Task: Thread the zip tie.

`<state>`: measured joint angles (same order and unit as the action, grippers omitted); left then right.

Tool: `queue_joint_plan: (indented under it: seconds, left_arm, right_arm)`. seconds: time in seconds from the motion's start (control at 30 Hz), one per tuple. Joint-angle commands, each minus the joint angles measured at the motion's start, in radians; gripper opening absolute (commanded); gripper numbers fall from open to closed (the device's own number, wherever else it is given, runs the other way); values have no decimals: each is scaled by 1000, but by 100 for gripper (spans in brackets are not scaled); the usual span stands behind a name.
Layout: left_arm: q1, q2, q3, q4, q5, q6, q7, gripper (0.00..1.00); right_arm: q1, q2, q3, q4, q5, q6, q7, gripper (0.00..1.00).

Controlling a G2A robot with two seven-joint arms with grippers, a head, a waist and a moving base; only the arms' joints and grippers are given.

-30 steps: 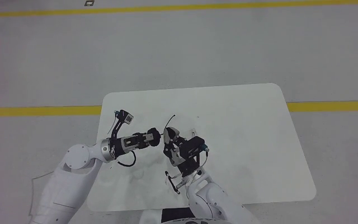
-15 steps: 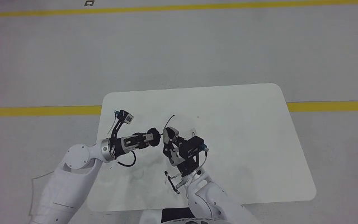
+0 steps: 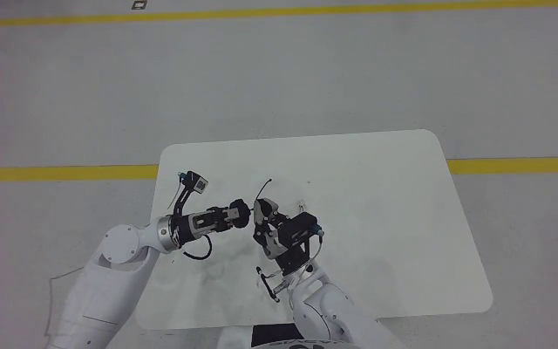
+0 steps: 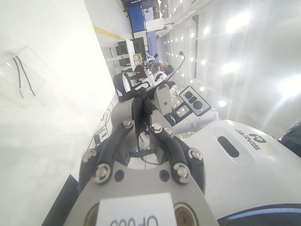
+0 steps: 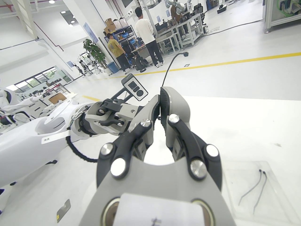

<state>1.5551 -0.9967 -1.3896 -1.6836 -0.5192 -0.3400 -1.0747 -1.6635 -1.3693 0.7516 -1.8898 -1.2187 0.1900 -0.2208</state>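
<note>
A black zip tie [image 3: 263, 190] is held above the white table [image 3: 392, 218] between both grippers. My right gripper [image 5: 160, 109] is shut on its strap. The free part curves up to the small square head [image 5: 185, 54]. My left gripper [image 4: 140, 105] meets it tip to tip, its dark pads pressed together on the same strap, and a thin black line runs back between its fingers [image 4: 137, 118]. From above, the left gripper [image 3: 242, 211] and right gripper [image 3: 261, 218] touch near the table's middle left, with the tie arcing away from them.
A clear flat tray [image 5: 251, 187] holding two spare black zip ties [image 4: 24, 76] lies on the table close to the right arm. A small metal plate [image 5: 63, 209] lies on the floor near the left arm. The table's right half is bare white surface.
</note>
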Motion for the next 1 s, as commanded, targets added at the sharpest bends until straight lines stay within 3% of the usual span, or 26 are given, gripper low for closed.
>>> queue_joint_plan:
  seconds: [0.0,0.97]
  left_arm:
    - [0,0,0,0,0,0,0,0]
    - [0,0,0,0,0,0,0,0]
  right_arm:
    - [0,0,0,0,0,0,1,0]
    - [-2,8,-4,-3,28,0,10,0]
